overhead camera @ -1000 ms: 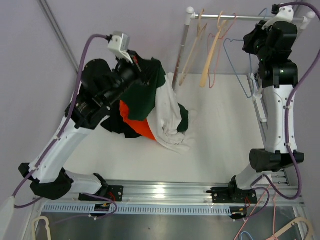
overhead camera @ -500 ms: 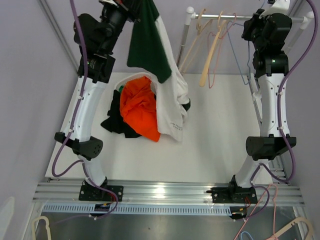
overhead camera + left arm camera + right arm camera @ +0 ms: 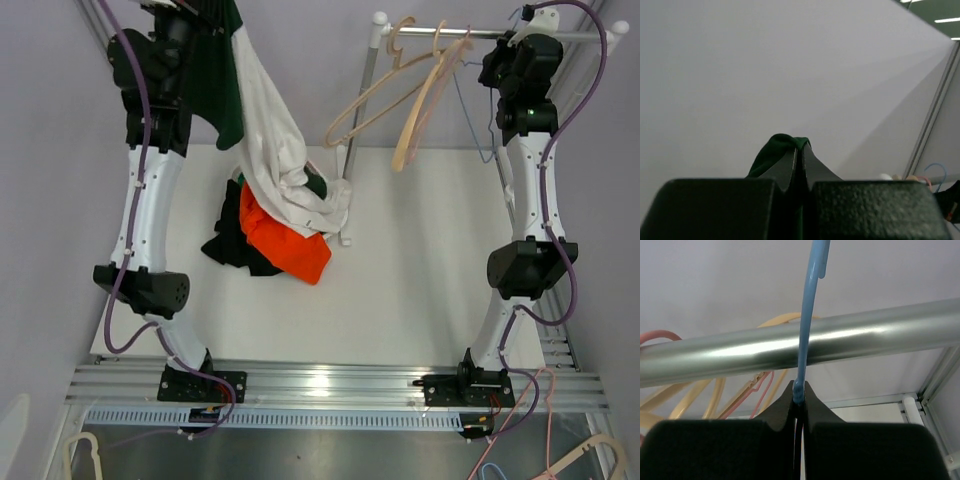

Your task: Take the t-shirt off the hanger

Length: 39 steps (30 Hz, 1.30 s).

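Observation:
My left gripper (image 3: 203, 10) is raised high at the back left and is shut on a green fold (image 3: 774, 149) of the green-and-white t-shirt (image 3: 262, 130). The shirt hangs from it, and its lower end rests on the clothes pile. In the left wrist view the gripper (image 3: 799, 151) has its jaws pressed together on the cloth. My right gripper (image 3: 799, 391) is shut on the neck of the blue hanger (image 3: 809, 315), whose hook sits over the metal rail (image 3: 740, 352). In the top view the right gripper (image 3: 522, 30) is at the rail's right end and the blue hanger (image 3: 468, 115) hangs bare, apart from the shirt.
Wooden hangers (image 3: 415, 105) and a pink one (image 3: 655, 335) hang on the rail (image 3: 480, 34), swung out to the left. The rack post (image 3: 352, 150) stands beside the shirt. An orange garment (image 3: 288, 243) and a black one (image 3: 228, 250) lie piled on the white table (image 3: 430, 270).
My left arm has risen and swung left, carrying the t-shirt's upper part up and left, its lower end still on the pile. The wooden hangers have swung out to the left. My right gripper stays at the rail.

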Each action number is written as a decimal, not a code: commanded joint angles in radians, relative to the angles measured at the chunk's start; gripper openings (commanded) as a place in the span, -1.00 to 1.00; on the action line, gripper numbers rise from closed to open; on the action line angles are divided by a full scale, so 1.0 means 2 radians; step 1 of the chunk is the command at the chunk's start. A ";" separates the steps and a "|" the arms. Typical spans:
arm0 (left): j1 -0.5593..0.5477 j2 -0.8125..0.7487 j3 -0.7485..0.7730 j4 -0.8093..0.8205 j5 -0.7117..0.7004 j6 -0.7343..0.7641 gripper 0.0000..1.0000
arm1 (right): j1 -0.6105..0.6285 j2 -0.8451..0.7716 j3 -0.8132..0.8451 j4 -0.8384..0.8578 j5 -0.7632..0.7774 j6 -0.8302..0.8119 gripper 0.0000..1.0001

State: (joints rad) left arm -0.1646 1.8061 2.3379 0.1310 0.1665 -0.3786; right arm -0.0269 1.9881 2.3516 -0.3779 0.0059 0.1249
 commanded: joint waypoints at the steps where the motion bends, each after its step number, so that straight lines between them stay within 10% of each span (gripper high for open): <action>1: -0.002 -0.008 -0.108 -0.053 -0.007 -0.045 -0.99 | 0.004 -0.006 0.019 0.047 -0.022 0.007 -1.00; 9: -0.009 0.052 -0.225 -0.270 -0.011 -0.180 -0.99 | 0.012 -0.031 -0.015 0.062 -0.033 0.000 -1.00; 14: -0.023 0.035 -0.388 -0.214 0.019 -0.220 -0.99 | 0.011 -0.054 -0.060 0.065 -0.061 -0.004 -1.00; 24: -0.049 -0.001 -0.475 -0.169 0.049 -0.222 -0.93 | 0.028 -0.107 -0.157 0.092 -0.080 -0.008 -1.00; 31: -0.052 -0.014 -0.489 -0.161 0.059 -0.208 0.99 | 0.031 -0.117 -0.159 0.084 -0.090 -0.013 -0.91; 39: -0.052 -0.083 -0.411 -0.233 0.009 -0.167 0.99 | 0.031 -0.126 -0.147 0.069 -0.078 -0.016 -0.67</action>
State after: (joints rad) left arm -0.2703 1.7527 1.4197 -0.2802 0.2287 -0.7650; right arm 0.0345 1.7947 2.0254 -0.2615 -0.1612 0.1074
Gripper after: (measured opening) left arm 0.994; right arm 0.164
